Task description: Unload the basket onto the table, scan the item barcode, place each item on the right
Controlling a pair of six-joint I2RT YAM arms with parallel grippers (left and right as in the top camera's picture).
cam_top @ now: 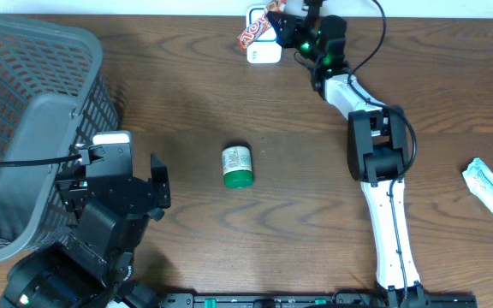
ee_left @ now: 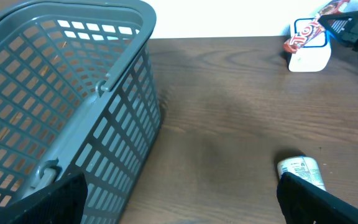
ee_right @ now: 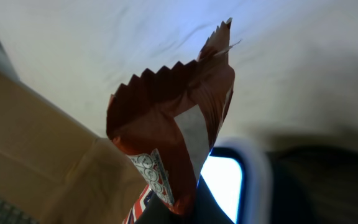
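Overhead view: my right gripper (cam_top: 281, 19) is fully closed on one end of the red snack wrapper (cam_top: 253, 32), so the printed face hangs free. The white scanner (cam_top: 264, 53) sits just beyond and below my fingertips. Its lit window (ee_right: 224, 180) shows under the wrapper in the right wrist view, so I judge the item is presented for reading. No barcode is discernible. My left gripper (cam_top: 118, 171) is wide open and empty, with the grey basket (cam_top: 24, 103) to its left and the green-capped bottle (cam_top: 236, 167) apart on its right.
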